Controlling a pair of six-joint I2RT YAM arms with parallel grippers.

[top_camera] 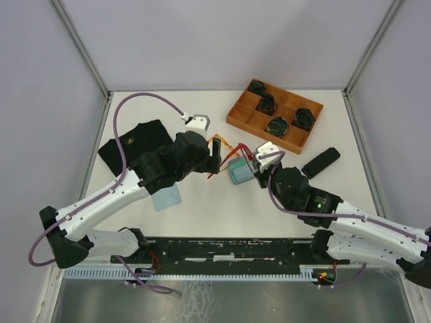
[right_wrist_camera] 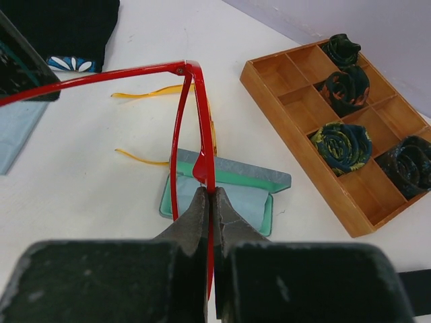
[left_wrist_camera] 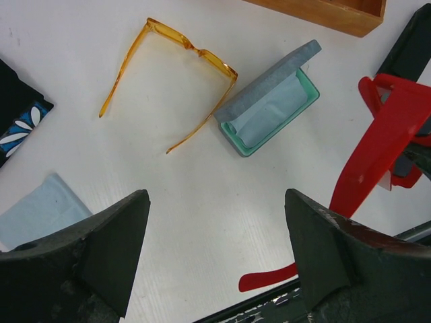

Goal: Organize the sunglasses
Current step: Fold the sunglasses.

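My right gripper [right_wrist_camera: 207, 196] is shut on the rim of the red sunglasses [right_wrist_camera: 201, 114] and holds them in the air above the open grey-blue case [right_wrist_camera: 250, 177]. One red temple stretches left toward my left gripper [left_wrist_camera: 215, 249], which is open. That temple's tip [left_wrist_camera: 269, 277] shows between the jaws, close to the right finger [left_wrist_camera: 323, 249]. The orange-yellow sunglasses [left_wrist_camera: 192, 48] lie unfolded on the table beside the case [left_wrist_camera: 269, 101], which holds a light blue cloth. From above, both grippers [top_camera: 215, 157] [top_camera: 258, 161] are near the case [top_camera: 239, 170], still apart.
A wooden tray [top_camera: 237, 116] of dark rolled fabric stands at the back right. A shut black case [top_camera: 320, 161] lies to the right. A black pouch [top_camera: 135, 145] lies at the left, with a light blue cloth [top_camera: 166, 197] nearer the front.
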